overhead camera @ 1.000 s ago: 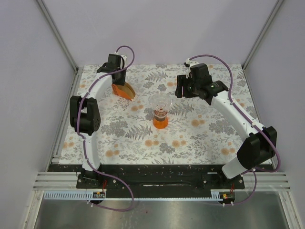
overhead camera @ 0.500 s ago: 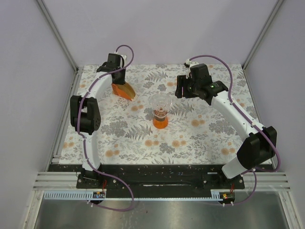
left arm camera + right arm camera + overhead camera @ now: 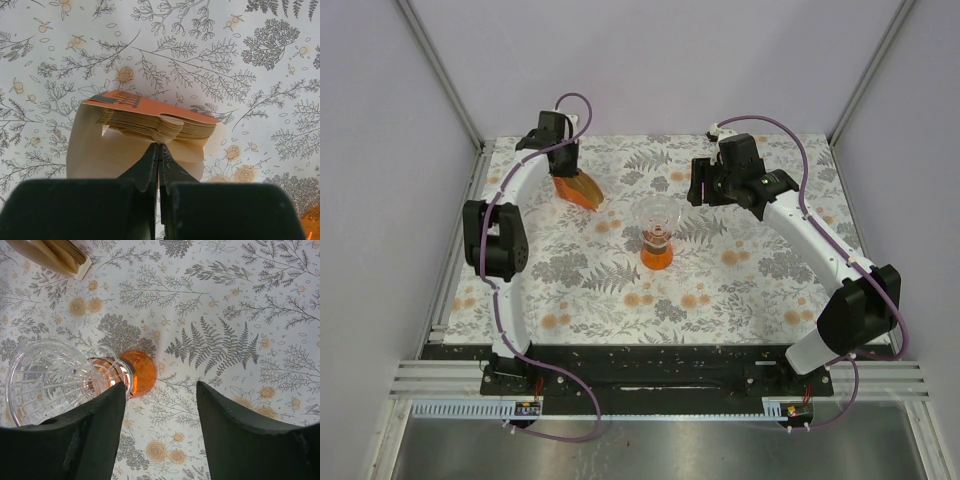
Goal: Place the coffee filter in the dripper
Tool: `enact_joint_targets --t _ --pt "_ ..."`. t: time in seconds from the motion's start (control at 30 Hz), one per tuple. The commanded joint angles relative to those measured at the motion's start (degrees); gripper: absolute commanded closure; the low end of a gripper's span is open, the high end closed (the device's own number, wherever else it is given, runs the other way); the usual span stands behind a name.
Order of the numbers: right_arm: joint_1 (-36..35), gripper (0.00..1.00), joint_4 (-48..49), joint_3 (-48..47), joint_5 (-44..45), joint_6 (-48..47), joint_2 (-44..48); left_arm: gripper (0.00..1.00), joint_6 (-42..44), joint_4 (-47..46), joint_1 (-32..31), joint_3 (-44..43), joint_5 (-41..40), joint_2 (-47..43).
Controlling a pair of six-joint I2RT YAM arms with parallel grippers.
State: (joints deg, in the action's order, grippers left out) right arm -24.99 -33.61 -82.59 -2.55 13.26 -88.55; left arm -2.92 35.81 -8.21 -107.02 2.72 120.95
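From above, the dripper (image 3: pixel 657 232) stands upright near the middle of the floral-print tablecloth (image 3: pixel 740 290), its clear ribbed cone on top and the orange rounded base below. Nothing sits inside the cone. To its upper left, and apart from it, lies the orange wedge-shaped filter holder (image 3: pixel 165 111) with its stack of tan papers.

The left gripper (image 3: pixel 159 146) is down at that holder. In the left wrist view its two dark fingers (image 3: pixel 145 167) are pressed tight together with no gap showing, their tips at the lower edge of the stack. They are nipping the coffee filter (image 3: pixel 87 150), a pale tan sheet that fans out behind the fingers to both sides, wider on the left, and stands a little away from the rest of the pile. So the filter is at the holder in the upper left of the table, well away from the dripper.

There is dark printing on the left end of the holder's orange top face, but it is too blurred for me to read any word or brand.

The right gripper (image 3: pixel 159 388) hangs to the upper right of the dripper, its fingers spread wide with nothing between them. Its wrist camera looks down on the clear cone at the left of the frame, the orange base just beside the left finger, and a corner of the holder in the upper left.
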Motion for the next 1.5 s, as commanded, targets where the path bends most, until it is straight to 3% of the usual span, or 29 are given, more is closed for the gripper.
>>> enact_joint_targets --t 0.0,0.43,0.7,1.47 --pt "0.38 0.34 2.23 -0.12 -0.35 -0.07 1.72 1.00 -1.65 -0.30 0.21 -0.73 3.25 -5.19" --pt "0.38 0.35 4.68 -1.34 -3.16 0.98 1.72 1.00 -2.62 -0.30 0.65 3.66 5.63 -9.32" --pt "0.03 0.42 14.08 -6.97 -9.49 2.30 0.23 1.00 -3.06 -0.30 0.91 4.45 7.38 -11.78" --pt "-7.26 0.47 18.40 -12.77 -8.27 0.98 -5.66 1.00 -1.92 -0.22 1.62 6.65 10.46 -19.95"
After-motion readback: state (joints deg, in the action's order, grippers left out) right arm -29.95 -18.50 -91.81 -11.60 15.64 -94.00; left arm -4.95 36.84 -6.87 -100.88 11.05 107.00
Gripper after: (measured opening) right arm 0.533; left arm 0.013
